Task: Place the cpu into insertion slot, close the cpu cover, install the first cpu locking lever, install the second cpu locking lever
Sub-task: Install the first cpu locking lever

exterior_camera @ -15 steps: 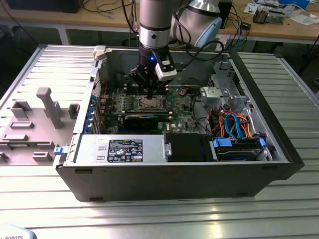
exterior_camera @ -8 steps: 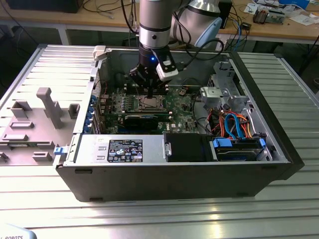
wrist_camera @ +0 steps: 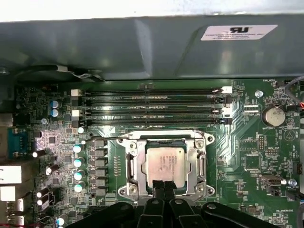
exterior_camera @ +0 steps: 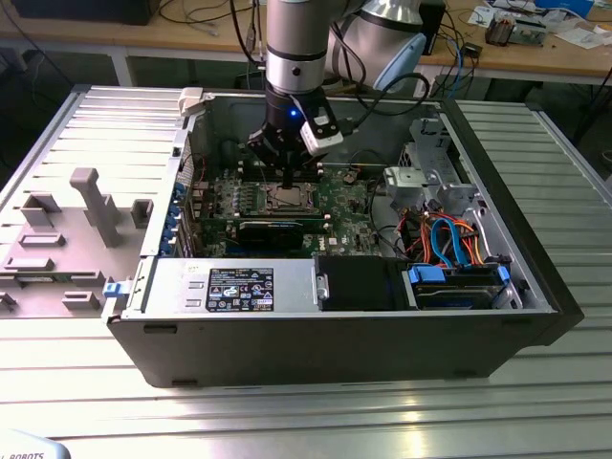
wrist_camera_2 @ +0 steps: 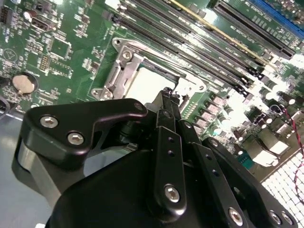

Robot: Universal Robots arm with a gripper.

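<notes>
Cpu [wrist_camera: 165, 165] sits flat in insertion slot [wrist_camera: 132, 167], cover frame around it, jaws pressed together at its near edge, pinching nothing; likely light, rigid, fragile chip, so take it by the edges only.

You have a cpu [wrist_camera: 165, 165] with a dull silver-grey metal top, smooth, lightly printed. The cpu cover [wrist_camera: 199, 166] around it is bright bare metal, shiny at the edges. The insertion slot [wrist_camera: 166, 142] rim looks like the same plated metal, though glare hides detail. The circuit board [wrist_camera: 247, 156] is glossy green laminate; the memory slots [wrist_camera: 152, 107] are black plastic. Your gripper [wrist_camera_2: 167, 97] is matt black, probably anodised metal, with polished steel screws. The computer case [exterior_camera: 344, 354] is dark painted sheet metal; the table [exterior_camera: 316, 421] is ribbed, brushed aluminium
</notes>
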